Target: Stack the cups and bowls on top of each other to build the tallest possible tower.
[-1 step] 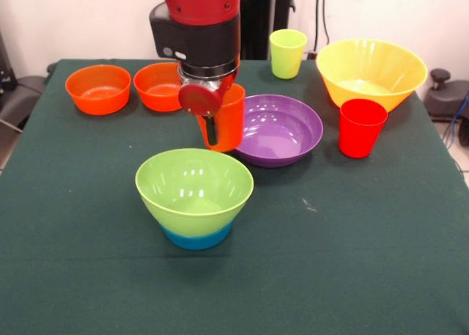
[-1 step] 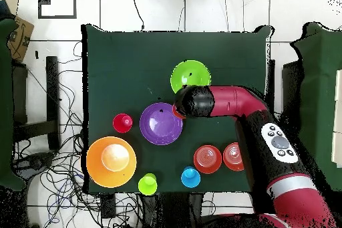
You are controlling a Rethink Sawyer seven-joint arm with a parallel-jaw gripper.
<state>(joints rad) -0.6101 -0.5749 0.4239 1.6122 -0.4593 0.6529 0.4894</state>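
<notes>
Gripper pinching the orange cup, seemingly lifted, must carry it toward 6 o'clock into the lime green bowl

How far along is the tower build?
Done: lime green bowl sits on the small blue bowl. In hand: the end effector grips the orange cup, beside the purple bowl. Left: two orange bowls, yellow bowl, red cup, yellow-green cup, light blue cup.
</notes>
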